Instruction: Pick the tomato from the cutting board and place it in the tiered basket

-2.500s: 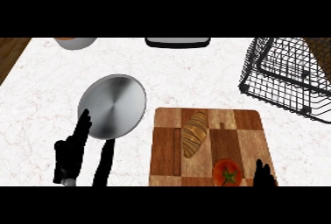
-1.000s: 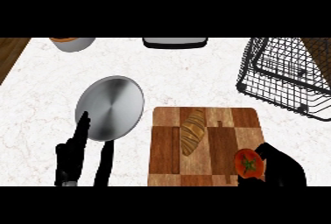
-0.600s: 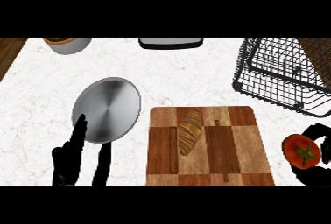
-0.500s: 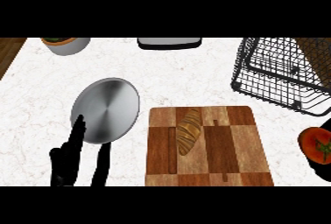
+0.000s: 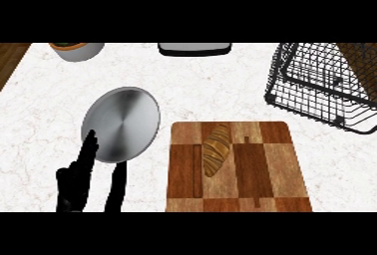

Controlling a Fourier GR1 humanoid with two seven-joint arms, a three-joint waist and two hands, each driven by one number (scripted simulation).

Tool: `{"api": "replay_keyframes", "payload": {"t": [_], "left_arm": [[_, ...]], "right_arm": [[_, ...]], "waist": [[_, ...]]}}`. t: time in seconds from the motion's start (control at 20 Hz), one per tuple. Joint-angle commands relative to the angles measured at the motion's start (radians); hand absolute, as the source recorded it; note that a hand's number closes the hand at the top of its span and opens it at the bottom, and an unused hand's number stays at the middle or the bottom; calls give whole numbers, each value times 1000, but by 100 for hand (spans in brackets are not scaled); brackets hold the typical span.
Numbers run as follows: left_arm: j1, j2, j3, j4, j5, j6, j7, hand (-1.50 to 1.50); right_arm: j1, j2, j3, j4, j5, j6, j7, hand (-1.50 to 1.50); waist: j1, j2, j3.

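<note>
The wooden cutting board (image 5: 250, 174) lies at the lower middle with only a bread loaf (image 5: 216, 154) on it. No tomato shows anywhere in the head view. The black wire tiered basket (image 5: 324, 84) stands at the upper right of the counter. My left hand (image 5: 80, 179) rests at the lower left with straight fingers pointing up, just below the metal frying pan. My right hand is out of the picture.
A round metal frying pan lies left of the board. A white bowl (image 5: 77, 50) sits at the far left edge and a dark tray-like item (image 5: 194, 48) at the far middle. White marble counter lies between the board and the basket.
My right hand carried the tomato off the board to the right and both have left the view. The view has shifted slightly. The left hand has stayed put.
</note>
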Motion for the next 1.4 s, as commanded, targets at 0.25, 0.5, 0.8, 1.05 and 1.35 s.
{"api": "replay_keyframes", "payload": {"t": [0.25, 0.5, 0.8, 1.05, 1.35], "left_arm": [[-87, -4, 13, 75, 4, -34, 52, 0], [-25, -17, 7, 90, 1, -41, -36, 0], [-25, -19, -6, 77, -14, -46, -23, 0], [-64, -57, -40, 54, -41, -17, 54, 0], [-62, -25, -3, 57, -35, -33, 53, 0]], "right_arm": [[-221, -199, -56, 159, -92, 111, 121, 150], [-380, -179, 115, 270, -13, 1, 156, 150], [-585, -186, 273, 503, 62, -33, 90, 150], [-739, -168, 395, 633, 129, 0, 46, 150], [-816, -63, 482, 773, 247, -53, -51, 150]], "waist": [[32, 11, -4], [49, 13, -4], [60, 16, -4], [63, 17, -4], [50, 15, -4]]}}
